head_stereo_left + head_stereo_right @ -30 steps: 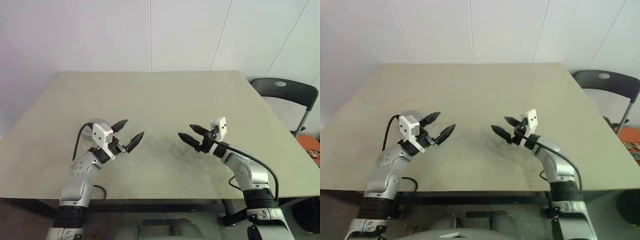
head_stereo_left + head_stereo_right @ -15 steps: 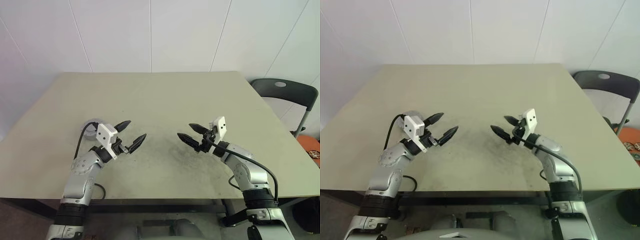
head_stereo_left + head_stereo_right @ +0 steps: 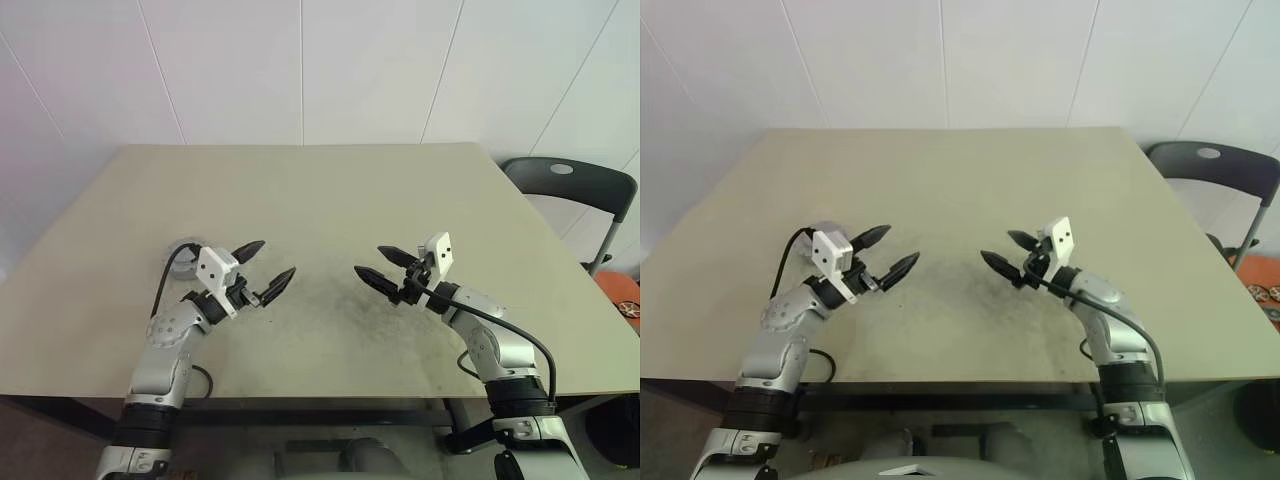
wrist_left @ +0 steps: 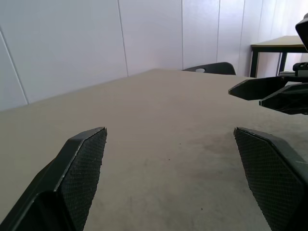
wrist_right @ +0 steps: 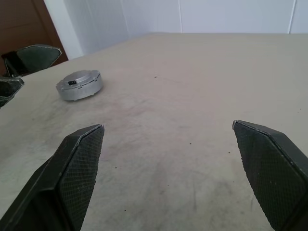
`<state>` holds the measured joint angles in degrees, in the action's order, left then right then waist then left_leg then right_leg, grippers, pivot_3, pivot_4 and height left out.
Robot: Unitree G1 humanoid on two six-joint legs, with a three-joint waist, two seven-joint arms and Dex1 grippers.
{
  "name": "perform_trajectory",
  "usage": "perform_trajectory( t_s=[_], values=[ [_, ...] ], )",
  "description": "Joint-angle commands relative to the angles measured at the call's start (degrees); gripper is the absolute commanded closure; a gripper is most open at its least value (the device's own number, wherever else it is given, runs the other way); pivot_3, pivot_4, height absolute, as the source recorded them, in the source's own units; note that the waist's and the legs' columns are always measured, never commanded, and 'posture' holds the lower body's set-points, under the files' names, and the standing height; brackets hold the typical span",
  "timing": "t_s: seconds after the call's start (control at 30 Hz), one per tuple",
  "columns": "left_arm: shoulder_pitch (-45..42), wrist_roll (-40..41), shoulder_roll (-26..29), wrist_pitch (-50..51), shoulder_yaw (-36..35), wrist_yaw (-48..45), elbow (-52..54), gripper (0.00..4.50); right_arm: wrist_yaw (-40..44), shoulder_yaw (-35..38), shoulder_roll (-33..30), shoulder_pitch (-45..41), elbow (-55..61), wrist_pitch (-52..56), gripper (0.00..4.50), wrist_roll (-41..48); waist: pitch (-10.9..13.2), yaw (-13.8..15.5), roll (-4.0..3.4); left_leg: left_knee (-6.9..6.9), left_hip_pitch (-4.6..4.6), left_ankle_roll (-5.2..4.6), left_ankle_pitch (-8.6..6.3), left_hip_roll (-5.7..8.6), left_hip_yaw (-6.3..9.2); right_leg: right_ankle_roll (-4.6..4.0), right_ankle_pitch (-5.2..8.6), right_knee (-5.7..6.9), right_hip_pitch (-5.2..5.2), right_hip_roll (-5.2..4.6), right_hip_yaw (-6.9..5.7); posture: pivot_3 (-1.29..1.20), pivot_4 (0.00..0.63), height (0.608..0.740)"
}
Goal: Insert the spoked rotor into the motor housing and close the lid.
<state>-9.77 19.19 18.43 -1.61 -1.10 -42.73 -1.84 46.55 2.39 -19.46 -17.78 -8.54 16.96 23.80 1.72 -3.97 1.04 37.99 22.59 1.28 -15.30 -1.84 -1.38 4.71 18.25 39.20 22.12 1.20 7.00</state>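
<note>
I see an evenly, brightly lit room with soft diffuse light and no glare on the matte beige table top (image 3: 330, 190). Shadows under the arms are faint. My head views are sharp; wrist views blur the near black textured fingertips (image 5: 79, 159) slightly.

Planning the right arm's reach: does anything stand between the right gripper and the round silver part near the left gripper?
Nothing visible does. In the right wrist view, bare table runs from the open right gripper to the round silver part; the open left gripper hovers beside it.
</note>
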Motion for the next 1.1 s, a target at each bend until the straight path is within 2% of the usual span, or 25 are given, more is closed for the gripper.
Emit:
perform_trajectory(
  t_s=[0.03, 1.1],
  values=[
    [-1.22, -0.12, 0.0, -1.27, -0.23, 0.0, 0.79, 0.0, 0.59, 0.23, 0.26, -1.75, 1.3, -1.54, 0.03, 0.3, 0.0, -0.01, 0.0, 0.0, 0.0, 0.0, 0.0, 0.0, 0.0, 0.0, 0.0, 0.0, 0.0, 0.0, 0.0, 0.0, 0.0, 0.74],
    [-0.81, -0.77, 0.32, -1.41, -0.12, -0.52, 0.86, 0.0, 0.98, -0.17, 0.31, -2.01, 0.06, -3.84, 0.03, -0.94, 0.0, 0.0, 0.0, 0.0, 0.0, 0.0, 0.0, 0.0, -0.01, 0.0, 0.0, 0.0, 0.01, 0.0, 0.01, 0.0, 0.0, 0.74]
  ],
)
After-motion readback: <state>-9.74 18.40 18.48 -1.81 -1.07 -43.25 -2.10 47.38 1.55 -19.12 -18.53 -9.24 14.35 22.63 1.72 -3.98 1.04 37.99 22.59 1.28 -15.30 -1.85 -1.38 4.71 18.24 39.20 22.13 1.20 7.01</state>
